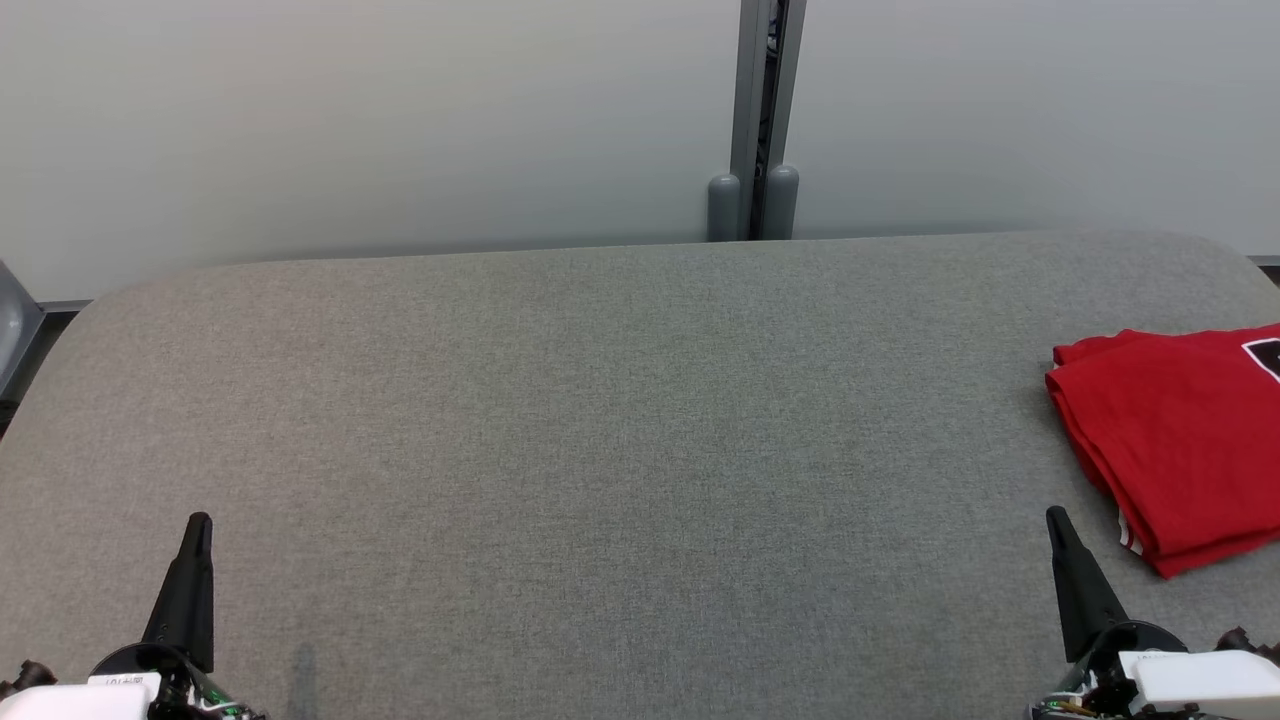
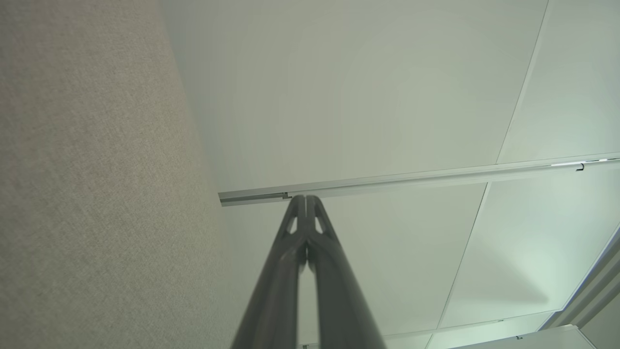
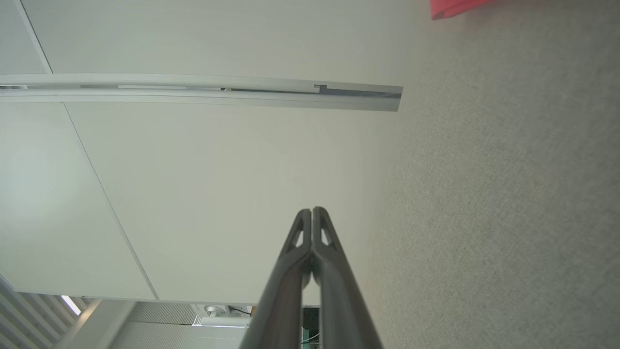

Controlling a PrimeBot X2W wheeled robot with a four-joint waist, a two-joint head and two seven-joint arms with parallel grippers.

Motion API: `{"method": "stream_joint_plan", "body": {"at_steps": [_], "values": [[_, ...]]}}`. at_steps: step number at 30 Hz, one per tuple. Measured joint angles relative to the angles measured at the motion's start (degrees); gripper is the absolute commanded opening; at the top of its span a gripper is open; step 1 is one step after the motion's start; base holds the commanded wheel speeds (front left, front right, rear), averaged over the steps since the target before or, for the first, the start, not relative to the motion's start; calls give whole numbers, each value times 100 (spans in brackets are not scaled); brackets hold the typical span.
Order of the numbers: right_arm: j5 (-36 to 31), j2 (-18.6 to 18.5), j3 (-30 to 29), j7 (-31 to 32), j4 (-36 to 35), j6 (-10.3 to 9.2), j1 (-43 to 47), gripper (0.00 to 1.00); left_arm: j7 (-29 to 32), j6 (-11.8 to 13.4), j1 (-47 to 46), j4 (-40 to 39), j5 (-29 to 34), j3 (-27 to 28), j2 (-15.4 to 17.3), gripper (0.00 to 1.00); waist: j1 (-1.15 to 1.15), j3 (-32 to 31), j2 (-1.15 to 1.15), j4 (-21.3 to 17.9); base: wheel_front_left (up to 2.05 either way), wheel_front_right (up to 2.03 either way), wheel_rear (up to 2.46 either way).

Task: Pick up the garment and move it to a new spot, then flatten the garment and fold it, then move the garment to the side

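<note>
Head view: our folded red garment looks soft and light; we would pinch its layered near edge. Our left pincer and right pincer sit pressed together, empty.

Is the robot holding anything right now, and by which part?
Nothing. The left fingers and right fingers are shut, empty; the folded red garment lies apart on the table.

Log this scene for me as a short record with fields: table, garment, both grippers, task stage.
table: grey fabric top
garment: red, folded, lying at the table's right side
left gripper: shut, holding nothing
right gripper: shut, holding nothing, apart from the garment
task stage: fold appears done, garment set aside
</note>
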Motion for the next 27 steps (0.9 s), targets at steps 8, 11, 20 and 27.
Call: {"method": "stream_joint_plan", "body": {"at_steps": [8,11,20,27], "values": [[-1,3,-7,1,0,0,-1,0,9,-1,-2,0,2,16,-18,0,0,0,0,0,0,0,0],[-1,4,-8,1,0,0,-1,0,10,-1,-3,1,3,21,-24,0,0,0,0,0,0,0,0],[-2,9,-14,2,-1,0,-1,0,29,-1,-5,1,9,36,-45,0,0,0,0,0,0,0,0],[-8,12,-18,3,2,0,-1,0,37,-1,-7,2,13,51,-55,0,0,0,0,0,0,0,0]]}}
